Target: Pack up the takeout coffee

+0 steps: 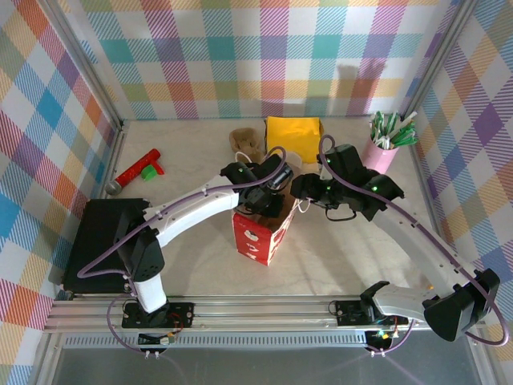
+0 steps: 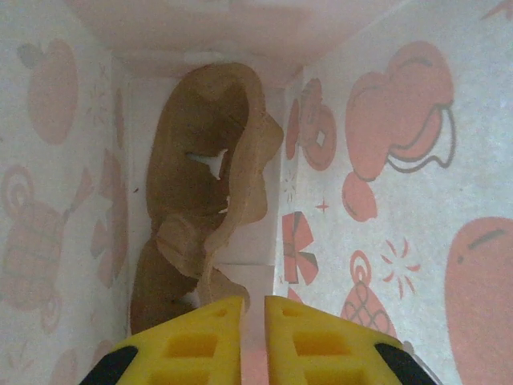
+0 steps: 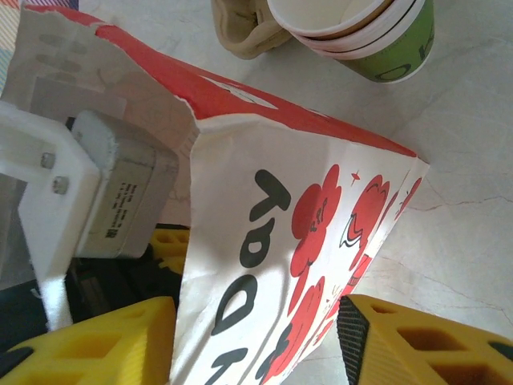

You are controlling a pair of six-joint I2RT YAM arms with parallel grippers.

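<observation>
Top external: pale marble-look table (image 1: 200, 277) inside plaid walls, with a flat black rectangular tray (image 1: 96, 245) at its near-left corner. Both arms reach to the centre, where a red-and-white printed paper bag (image 1: 258, 239) stands with its mouth open. Behind the bag is a yellow square fabric-like item (image 1: 293, 136), and just left of that a brown pulp-like lump (image 1: 246, 142). A pink cylindrical holder (image 1: 381, 154) stuffed with green-and-white sticks sits back right. Back left, just beyond the tray, is a red tube with a black end (image 1: 132, 174), with a small green piece (image 1: 151, 170) beside it. Left wrist: left gripper (image 2: 254, 301) is inside the bag and its yellow fingers are almost together, leaving a thin slit with nothing in it. Ahead of it, deep in the bag, is a brown crumpled paper-like piece with a hole (image 2: 208, 184). Right wrist: right gripper (image 3: 252, 305) straddles the bag's side wall at the mouth, one yellow finger on each side. Its jaws are apart, not clamped on it. A stack of lidless white-and-green paper cups (image 3: 377, 40) lies beyond the bag, just beside the brown lump. Lidded takeout coffee: cannot tell where it is.
</observation>
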